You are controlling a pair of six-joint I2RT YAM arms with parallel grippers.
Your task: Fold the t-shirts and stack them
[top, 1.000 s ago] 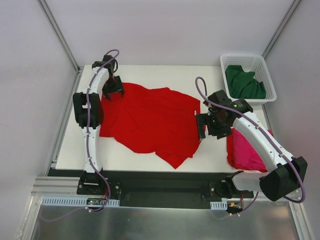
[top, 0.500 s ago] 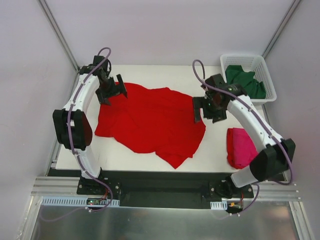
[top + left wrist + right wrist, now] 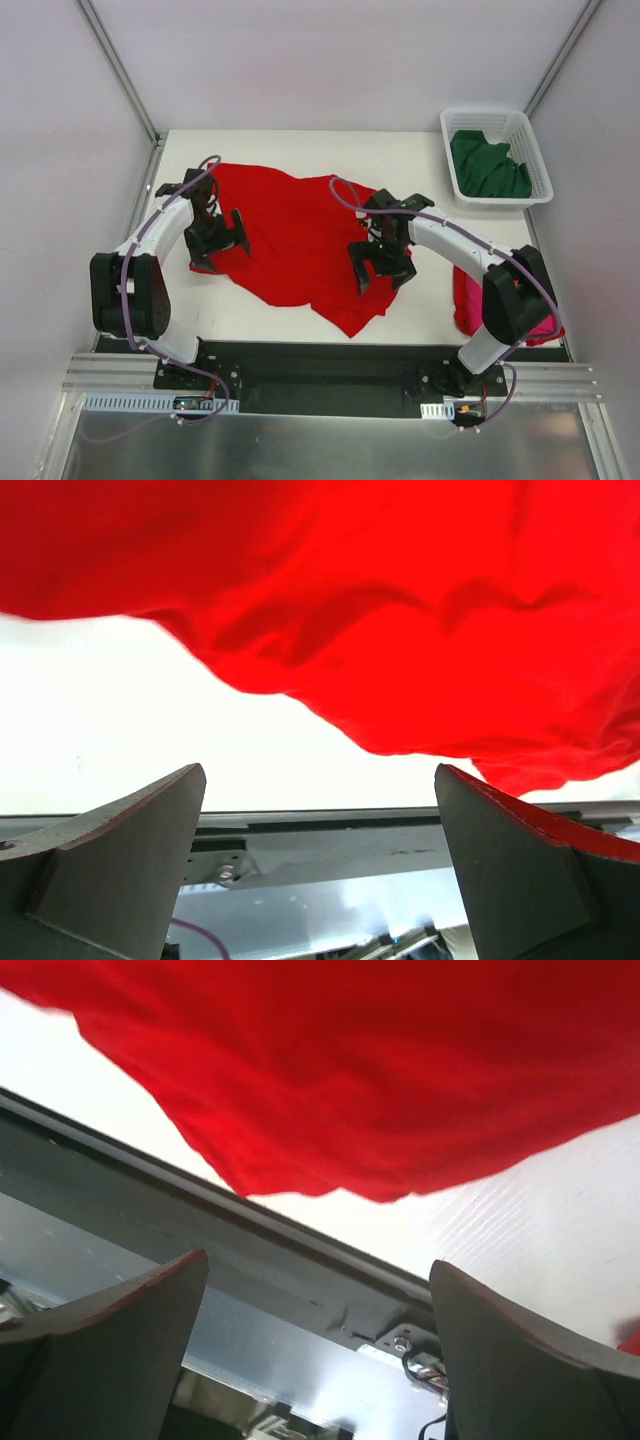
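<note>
The bright red t-shirt [image 3: 300,235] lies spread and rumpled over the middle of the white table [image 3: 400,160]. My left gripper [image 3: 222,245] hangs open over the shirt's left edge, nothing between its fingers [image 3: 120,860]; the left wrist view has the red t-shirt [image 3: 400,610] beyond the tips. My right gripper [image 3: 380,270] is open above the shirt's right part, with the red t-shirt [image 3: 380,1070] ahead of its empty fingers [image 3: 530,1360]. A folded magenta-pink t-shirt [image 3: 468,300] sits at the near right, partly hidden by the right arm. The dark green t-shirt [image 3: 488,165] lies in the basket.
The white lattice basket [image 3: 497,115] stands at the far right corner. The table's near edge and a black metal rail [image 3: 320,355] run just below the red shirt's hem. Grey walls close in the left, back and right sides.
The left gripper opened wider and moved away from the red shirt's far left corner. The left arm swung toward the near side and the right arm toward the middle, now over the shirt's left edge and right part.
</note>
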